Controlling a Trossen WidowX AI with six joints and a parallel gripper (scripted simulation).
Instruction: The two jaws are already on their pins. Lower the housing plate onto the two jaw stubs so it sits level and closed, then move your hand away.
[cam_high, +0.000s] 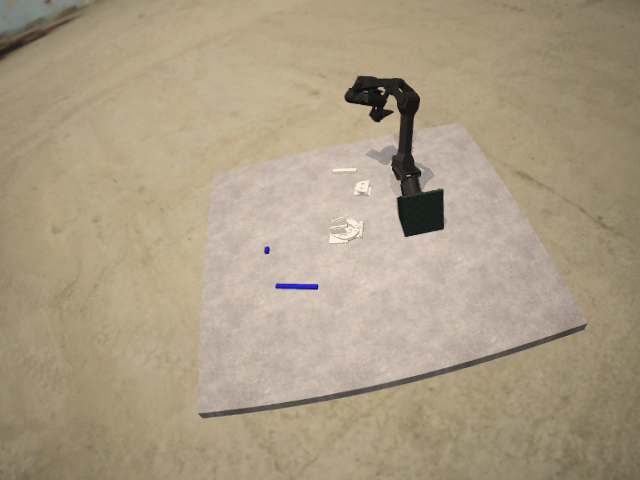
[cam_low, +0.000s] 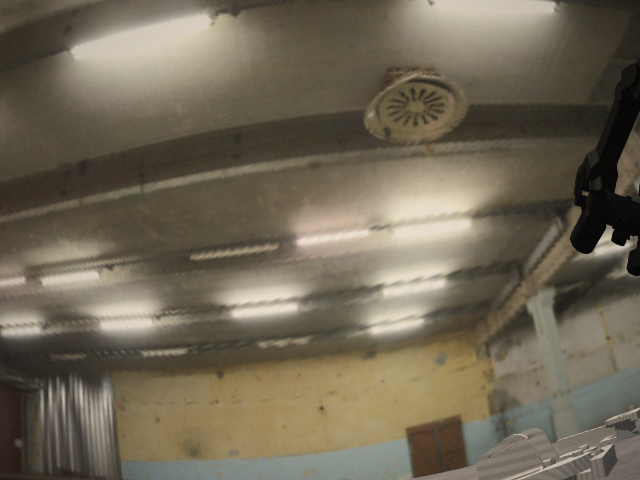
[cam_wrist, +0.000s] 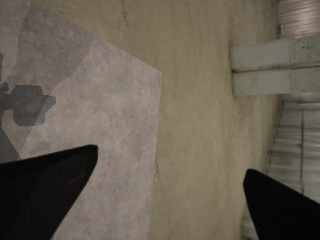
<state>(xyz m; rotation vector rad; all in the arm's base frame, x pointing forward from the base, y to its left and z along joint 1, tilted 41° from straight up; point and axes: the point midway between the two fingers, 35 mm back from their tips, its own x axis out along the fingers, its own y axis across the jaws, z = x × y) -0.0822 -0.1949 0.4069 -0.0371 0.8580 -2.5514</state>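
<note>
A white assembly of flat and rounded parts (cam_high: 338, 239) (cam_low: 514, 459) sits near the middle of the table in the top view and at the lower right corner in the exterior view. A smaller white piece with holes (cam_high: 363, 184) lies behind it, apart from it. I cannot tell which white part is the housing plate, nor make out the jaws, pins and stubs or whether anything sits level. My gripper (cam_high: 381, 115) (cam_wrist: 170, 165) is open and empty, high above the back of the table and well away from the white parts. Its fingers stand wide apart in the wrist view.
A cream bar (cam_high: 344, 170) lies at the back of the table (cam_high: 413, 330). A long blue rod (cam_high: 296, 286) and a short blue piece (cam_high: 266, 250) lie left of and in front of the white assembly. A dark green block (cam_high: 422, 213) stands by the arm's base.
</note>
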